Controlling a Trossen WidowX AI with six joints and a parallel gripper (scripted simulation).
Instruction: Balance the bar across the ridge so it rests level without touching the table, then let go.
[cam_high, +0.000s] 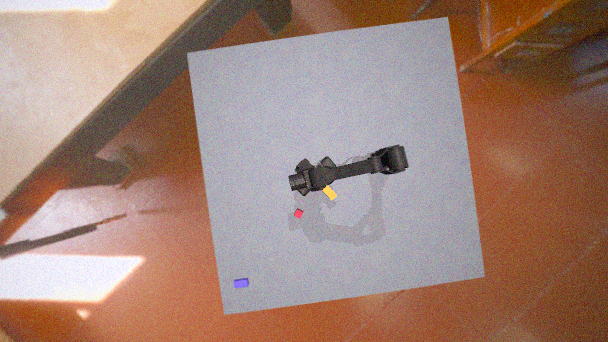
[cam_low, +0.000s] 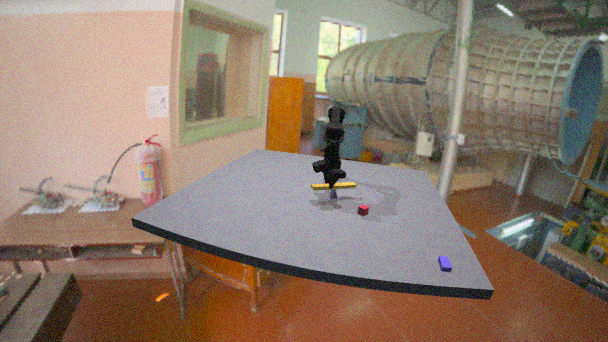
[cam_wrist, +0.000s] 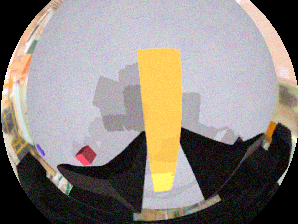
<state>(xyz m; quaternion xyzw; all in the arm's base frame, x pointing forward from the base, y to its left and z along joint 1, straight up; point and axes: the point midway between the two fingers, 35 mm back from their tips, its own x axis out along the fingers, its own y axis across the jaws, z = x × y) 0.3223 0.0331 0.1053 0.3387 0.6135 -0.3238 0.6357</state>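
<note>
The yellow bar (cam_high: 329, 193) (cam_low: 320, 187) (cam_wrist: 161, 90) looks level in the exterior view, above the tabletop. The purple-grey ridge (cam_low: 333, 195) stands under the bar's middle in that view; it is hidden in the wrist view. My gripper (cam_low: 332, 185) (cam_wrist: 163, 131) points down over the bar's middle. Its fingers stand one on each side of the bar, very close to its long sides. They look slightly loose around it; any gap is too small to see clearly. Whether the bar's underside meets the ridge is hard to tell at this size.
A small red cube (cam_high: 298, 214) (cam_low: 363, 210) (cam_wrist: 85, 155) lies on the grey table (cam_high: 400, 85) (cam_low: 240, 215) near the gripper. A blue-purple block (cam_high: 241, 283) (cam_low: 444, 264) (cam_wrist: 40, 149) lies farther off near a table corner. The arm's shadow falls beside the ridge.
</note>
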